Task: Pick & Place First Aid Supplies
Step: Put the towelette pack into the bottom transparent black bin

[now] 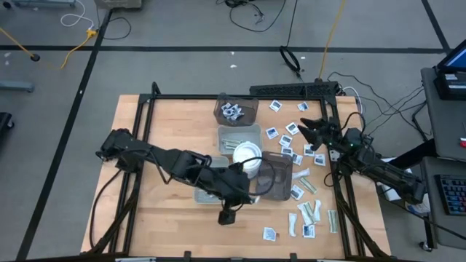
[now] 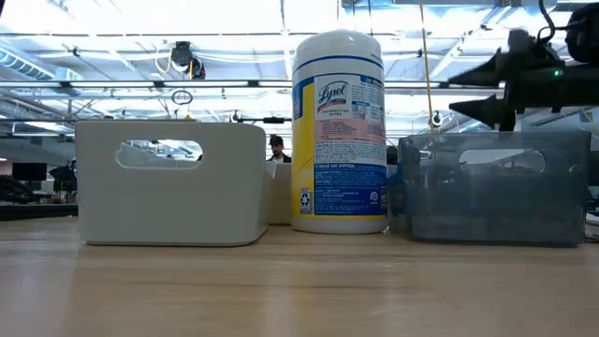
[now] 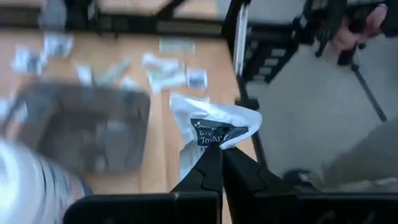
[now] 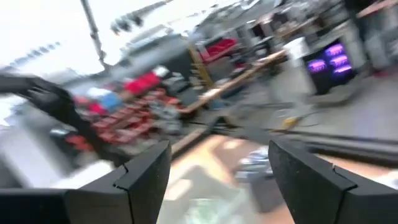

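The left arm reached across the counter's middle, its tool pinched shut on a packet. The right arm's tool hung raised, fingers spread wide.

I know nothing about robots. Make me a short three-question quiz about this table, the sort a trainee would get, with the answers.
1. True or false: the left gripper is shut on a white packet.
2. Which stands between the two trays in the low view: A) a round white tub, B) a cup, C) a box?
3. Fill in: the right gripper has its fingers ____ and holds nothing.

Key: 1 true. 2 A: the tub stands between the pale tray and the dark translucent tray. 3 open.
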Tool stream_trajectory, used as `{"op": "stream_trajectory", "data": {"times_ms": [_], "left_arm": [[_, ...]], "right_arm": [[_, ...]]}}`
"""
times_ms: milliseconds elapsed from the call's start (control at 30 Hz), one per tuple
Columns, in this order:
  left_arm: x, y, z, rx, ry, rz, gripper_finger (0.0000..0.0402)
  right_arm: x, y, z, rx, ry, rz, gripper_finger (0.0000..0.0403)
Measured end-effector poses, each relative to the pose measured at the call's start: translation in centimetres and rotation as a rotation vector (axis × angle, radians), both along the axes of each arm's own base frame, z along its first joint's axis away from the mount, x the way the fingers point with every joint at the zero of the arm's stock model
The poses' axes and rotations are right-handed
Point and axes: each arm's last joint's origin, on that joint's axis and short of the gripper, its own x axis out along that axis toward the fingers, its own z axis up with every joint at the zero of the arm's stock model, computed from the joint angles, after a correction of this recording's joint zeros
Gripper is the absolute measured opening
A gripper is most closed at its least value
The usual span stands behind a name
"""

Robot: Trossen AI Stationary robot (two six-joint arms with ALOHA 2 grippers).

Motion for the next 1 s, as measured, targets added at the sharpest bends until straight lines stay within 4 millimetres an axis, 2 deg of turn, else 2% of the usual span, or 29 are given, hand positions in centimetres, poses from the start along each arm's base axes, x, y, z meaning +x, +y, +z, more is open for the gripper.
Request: {"op": "stream_trajectory", "data": {"times_ms": [133, 300, 367, 633, 733, 867, 1000], "left_arm": [[1.0, -0.2, -0.1, -0.032, -0.143, 0.002, 0.0001], [1.2, -1.0, -2.8, -0.098, -0.292, -0.005, 0.0001], [0.4, -1.8, -3.9, -0.117, -0.327, -0.014, 0.0001], [-1.0, -4.2, -8.2, -0.169, -0.470, 0.050, 0.0001], [-1.7, -4.6, -9.5, -0.165, -0.500, 0.080, 0.0001], [-2.4, -4.7, -10.9, -0.176, -0.561, 0.100, 0.0001], [-2.9, -4.5, -12.0, -0.195, -0.577, 0.115, 0.0000]], "right_arm": [[0.2, 0.4, 0.8, 0.060, -0.115, 0.157, 0.0263], [0.3, 1.1, 1.6, 0.084, -0.202, 0.306, 0.0263], [0.4, 1.2, 1.8, 0.092, -0.222, 0.326, 0.0263], [1.0, 2.2, 1.6, 0.172, -0.209, 0.486, 0.0263], [1.8, 2.8, 1.2, 0.202, -0.112, 0.511, 0.0263], [2.6, 4.1, 3.2, 0.090, -0.071, 0.556, 0.0263], [4.2, 5.7, 4.3, 0.034, 0.024, 0.606, 0.0263]]}}
